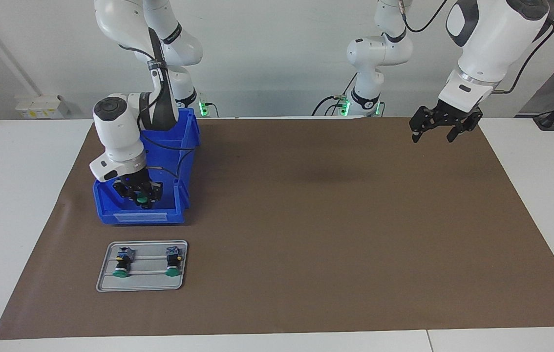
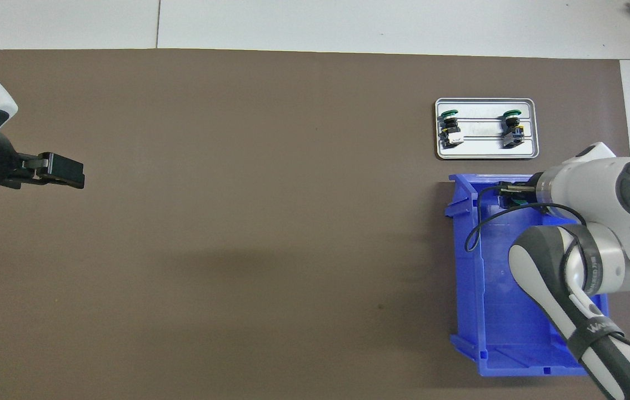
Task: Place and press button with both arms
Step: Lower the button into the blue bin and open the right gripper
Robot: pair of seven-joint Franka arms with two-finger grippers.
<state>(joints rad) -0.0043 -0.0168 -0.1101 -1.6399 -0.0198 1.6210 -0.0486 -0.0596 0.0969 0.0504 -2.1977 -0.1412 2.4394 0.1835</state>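
My right gripper [image 1: 141,195] is down inside the blue bin [image 1: 140,216], at the bin's end farthest from the robots. It is shut on a green-capped button [image 1: 141,199]. In the overhead view the right gripper [image 2: 512,195] is mostly hidden under its own wrist, and only a sliver of the button's green cap [image 2: 516,204] shows. My left gripper [image 1: 433,133] hangs open and empty above the brown mat at the left arm's end of the table, and it also shows in the overhead view [image 2: 65,171]. That arm waits.
A grey metal tray [image 1: 146,268] lies on the mat just farther from the robots than the bin [image 2: 493,322]. The tray [image 2: 481,129] holds two more green buttons lying on their sides [image 1: 121,264] [image 1: 173,263]. The brown mat [image 1: 316,230] covers the middle of the table.
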